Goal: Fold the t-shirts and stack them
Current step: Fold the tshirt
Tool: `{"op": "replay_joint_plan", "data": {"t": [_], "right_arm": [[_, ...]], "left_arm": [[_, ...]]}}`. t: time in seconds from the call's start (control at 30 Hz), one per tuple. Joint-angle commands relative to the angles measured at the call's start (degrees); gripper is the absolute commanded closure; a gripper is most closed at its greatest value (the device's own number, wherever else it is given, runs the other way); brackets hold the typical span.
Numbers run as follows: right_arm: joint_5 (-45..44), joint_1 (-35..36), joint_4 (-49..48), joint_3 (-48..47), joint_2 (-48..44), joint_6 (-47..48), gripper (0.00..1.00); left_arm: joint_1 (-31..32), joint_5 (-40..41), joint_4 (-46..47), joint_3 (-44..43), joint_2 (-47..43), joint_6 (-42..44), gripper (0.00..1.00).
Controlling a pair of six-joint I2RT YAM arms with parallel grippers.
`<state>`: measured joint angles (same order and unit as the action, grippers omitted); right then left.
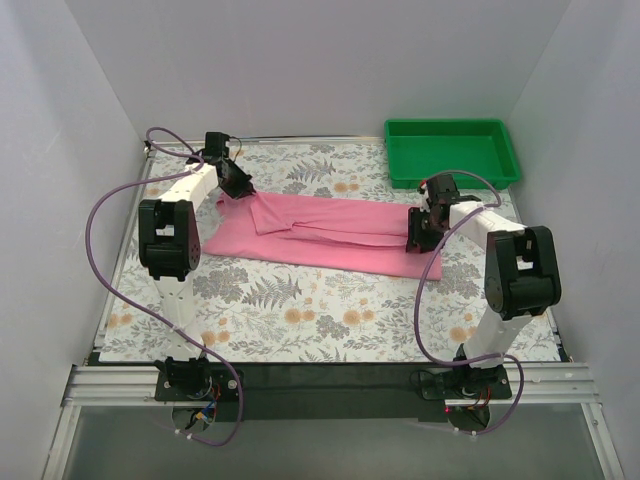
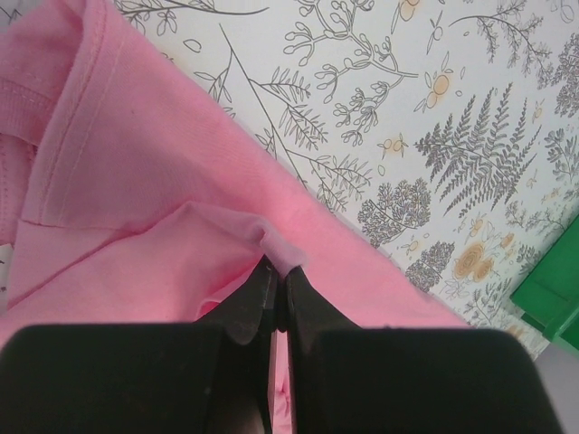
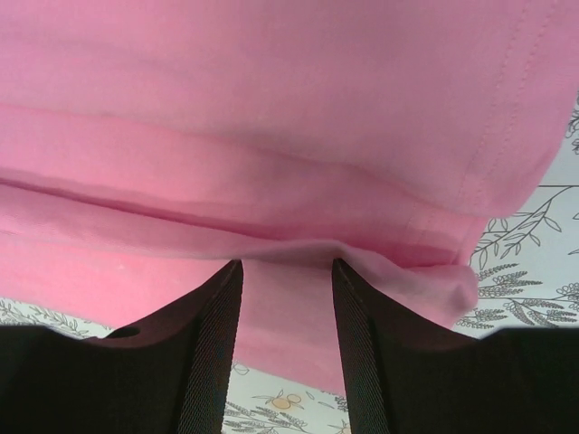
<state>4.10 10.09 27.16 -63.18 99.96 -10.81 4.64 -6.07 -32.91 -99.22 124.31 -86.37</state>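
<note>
1. Top view: the plain pink short-sleeved t-shirt [image 1: 330,235] of thin soft cloth lies partly folded as a long strip on the fern-print table cover [image 1: 300,310], stretched btw the two arms. The left gripper [image 1: 240,185] is at one end and the right gripper [image 1: 420,235] at the other. A rectangular green plastic tray [image 1: 452,150] sits beyond the right fingers, apart from the t-shirt.
2. Left wrist view: the fingers [image 2: 262,298] are pressed together w/ a small peak of pink cloth nipped at the very tips. The rest of the t-shirt spreads ahead & left of them, w/ bare cover ahead-right.
3. Right wrist view: the fingers [image 3: 217,316] stand partway apart. A hemmed fold lies across the gap, just over the tips. It's not clamped, as far as I can see.
4. Risks, my guess:
   - The left nip is tiny, so a firm pull could slip it out.
   - If the right closes on the top layer only, the layers could part & the fold skew.
   - If one arm lifts before the other, the strip could twist or drag off line.
</note>
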Motion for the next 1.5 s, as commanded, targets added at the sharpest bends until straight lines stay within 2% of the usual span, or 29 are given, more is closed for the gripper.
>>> {"op": "replay_joint_plan", "data": {"t": [0.0, 0.2, 0.47, 0.7, 0.73, 0.8, 0.93, 0.97, 1.17, 1.33, 1.47], "right_arm": [[0.6, -1.0, -2.5, -1.3, 0.9, -2.2, 0.56], [0.6, -2.9, -4.7, 0.1, 0.3, -4.5, 0.53], [-1.9, -3.6, -4.7, 1.4, -2.5, -4.0, 0.49], [-2.6, -7.6, -5.3, 4.1, -4.0, -2.8, 0.48], [-2.8, -7.8, -5.3, 4.0, -4.6, -2.6, 0.48], [-3.3, -8.2, -5.3, 3.5, -5.2, -1.7, 0.48], [-3.8, -8.4, -4.7, 2.3, -7.1, -0.9, 0.48], [-3.8, -8.4, -4.4, 1.9, -7.4, -0.6, 0.48], [-1.1, -8.1, -3.4, 0.9, -11.2, 0.2, 0.48], [0.2, -7.5, -1.8, 2.1, -14.2, 0.9, 0.47], [2.1, -7.4, -1.4, 3.4, -15.9, 1.0, 0.47]], "left_arm": [[-0.6, 1.1, 1.0, 0.4, -3.6, -0.6, 0.96], [-1.0, 1.2, 1.4, 0.4, -3.2, -0.6, 0.95], [-1.0, 1.7, 2.1, -0.2, -2.4, 0.1, 0.85], [-1.2, 2.5, 2.2, -0.1, -2.8, 0.3, 0.8], [-1.2, 2.7, 2.2, 0.0, -2.9, 0.3, 0.76], [-1.4, 3.0, 2.2, 0.3, -3.4, 0.3, 0.74], [-1.5, 3.8, 2.2, 0.7, -4.9, 1.0, 0.6], [-1.4, 3.7, 2.1, 0.8, -5.7, 1.3, 0.54], [0.4, 3.2, 1.2, 7.1, -12.0, 3.7, 0.41], [3.6, 1.2, -0.3, 17.7, -19.0, 4.8, 0.4], [6.1, -0.6, -0.6, 23.5, -20.9, 3.9, 0.42]]}}
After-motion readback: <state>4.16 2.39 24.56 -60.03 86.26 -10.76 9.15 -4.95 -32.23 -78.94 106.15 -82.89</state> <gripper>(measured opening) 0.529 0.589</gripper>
